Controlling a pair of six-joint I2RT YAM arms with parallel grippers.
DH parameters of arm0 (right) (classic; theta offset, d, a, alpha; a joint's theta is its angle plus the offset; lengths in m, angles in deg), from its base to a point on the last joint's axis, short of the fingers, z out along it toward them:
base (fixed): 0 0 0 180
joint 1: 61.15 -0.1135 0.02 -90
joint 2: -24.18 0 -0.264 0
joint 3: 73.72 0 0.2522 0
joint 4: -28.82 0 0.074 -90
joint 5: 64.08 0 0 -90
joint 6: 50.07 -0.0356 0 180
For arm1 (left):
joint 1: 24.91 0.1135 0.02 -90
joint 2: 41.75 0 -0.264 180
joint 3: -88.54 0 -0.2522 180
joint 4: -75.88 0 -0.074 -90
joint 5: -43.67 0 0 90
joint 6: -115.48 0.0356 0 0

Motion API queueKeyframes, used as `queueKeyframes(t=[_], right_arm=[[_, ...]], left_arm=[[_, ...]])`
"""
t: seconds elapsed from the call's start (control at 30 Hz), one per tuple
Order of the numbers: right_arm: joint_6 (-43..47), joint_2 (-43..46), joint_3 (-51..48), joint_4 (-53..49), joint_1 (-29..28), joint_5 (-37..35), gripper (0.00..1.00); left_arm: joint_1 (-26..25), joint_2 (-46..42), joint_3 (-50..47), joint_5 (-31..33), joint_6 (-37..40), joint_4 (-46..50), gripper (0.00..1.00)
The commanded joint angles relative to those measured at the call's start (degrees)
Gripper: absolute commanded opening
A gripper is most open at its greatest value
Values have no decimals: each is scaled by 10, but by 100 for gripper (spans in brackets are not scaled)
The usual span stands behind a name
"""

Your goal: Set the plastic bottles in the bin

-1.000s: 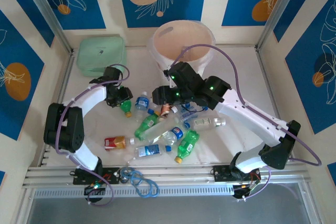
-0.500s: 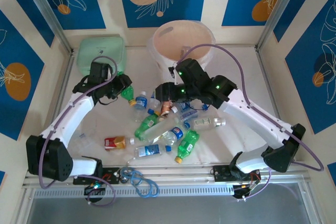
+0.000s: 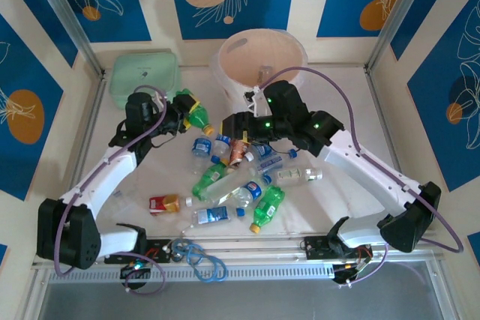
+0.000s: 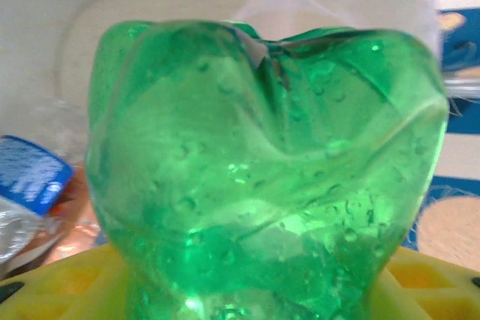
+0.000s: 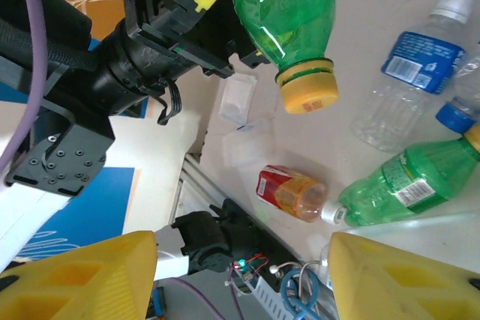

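My left gripper [image 3: 187,110] is shut on a green bottle [image 3: 198,116] with a yellow cap [image 5: 307,91], held in the air left of the bin [image 3: 262,58]. In the left wrist view the green bottle [image 4: 262,170] sits between my yellow fingers [image 4: 67,279]. My right gripper [image 3: 225,129] hangs open and holds nothing, just right of the lifted bottle and in front of the bin; it shows again in its own wrist view [image 5: 244,275]. Several plastic bottles lie in a heap on the table [image 3: 240,177]: a red-labelled one [image 5: 292,189], a green one [image 5: 405,181] and a clear blue-labelled one [image 5: 412,65].
A mint-green case [image 3: 144,76] lies at the back left. A coil of blue cable [image 3: 202,260] hangs at the front rail. The two grippers are close together above the back of the heap. Patterned walls close in the table on three sides.
My left gripper has lifted the green bottle off the table and carried it back and right toward the bin. My right gripper has drawn back a little and its jaws have widened.
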Motion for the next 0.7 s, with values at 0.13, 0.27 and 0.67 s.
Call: queueKeyframes(t=[0.13, 0.27, 0.67], right_arm=[[-36, -20, -19, 61, -1, 42, 62], [-39, -18, -21, 72, 5, 43, 62], [-46, -13, -34, 89, 23, 45, 59]], left_arm=[[-42, -17, -20, -33, -99, -188, 59], [-56, -15, -30, -31, -131, -245, 59], [-85, 2, -28, -34, -148, -289, 57]])
